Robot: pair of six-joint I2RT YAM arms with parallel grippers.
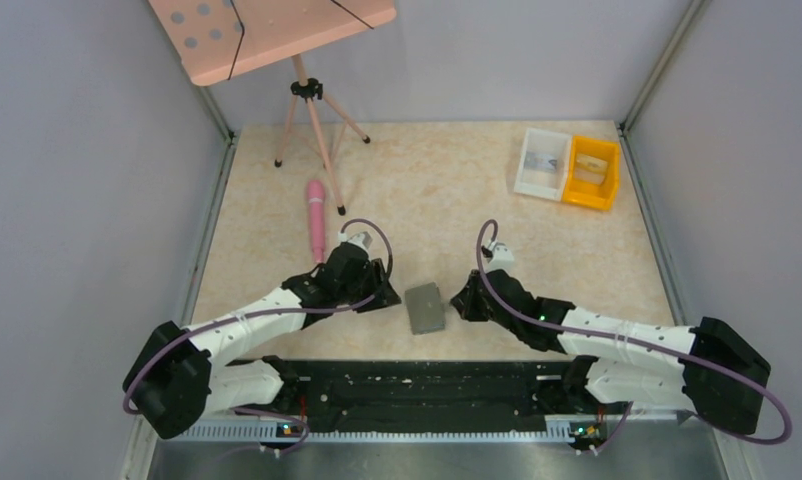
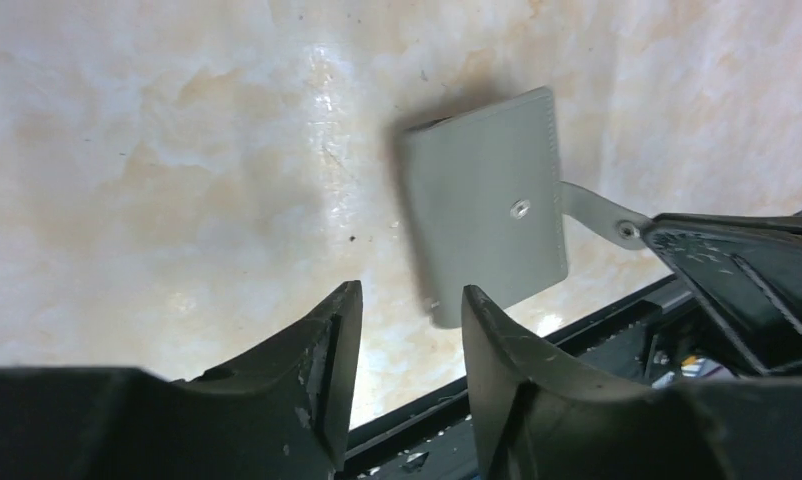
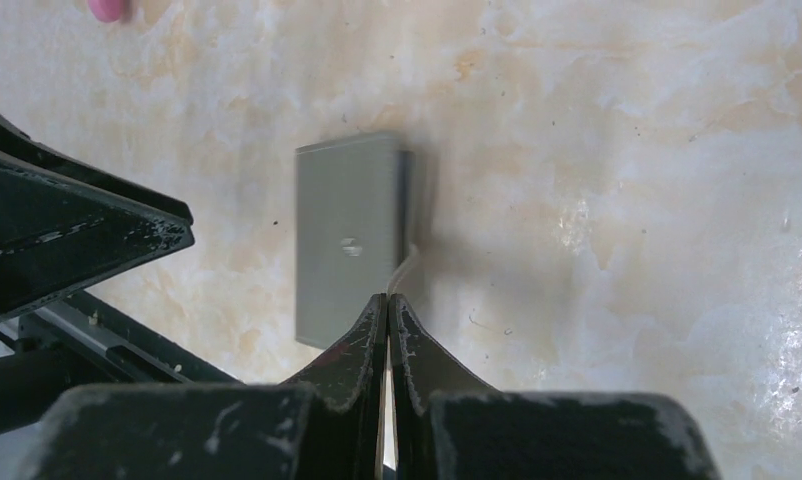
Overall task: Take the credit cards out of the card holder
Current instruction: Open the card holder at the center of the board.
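The card holder (image 1: 425, 307) lies closed and flat on the table between the two arms; it is a grey square wallet with a snap stud. It also shows in the left wrist view (image 2: 487, 215) and the right wrist view (image 3: 347, 240). Its thin closing strap (image 2: 589, 207) is pulled out to the side. My right gripper (image 1: 465, 300) is shut on the end of that strap (image 3: 407, 265), as the right wrist view (image 3: 388, 298) shows. My left gripper (image 2: 412, 290) is open and empty, just beside the holder's other edge (image 1: 387, 295). No cards show.
A pink tube (image 1: 316, 215) lies behind the left arm, near a pink tripod (image 1: 312, 120). A white bin (image 1: 542, 163) and a yellow bin (image 1: 593, 172) stand at the back right. A black rail (image 1: 417, 385) runs along the near edge.
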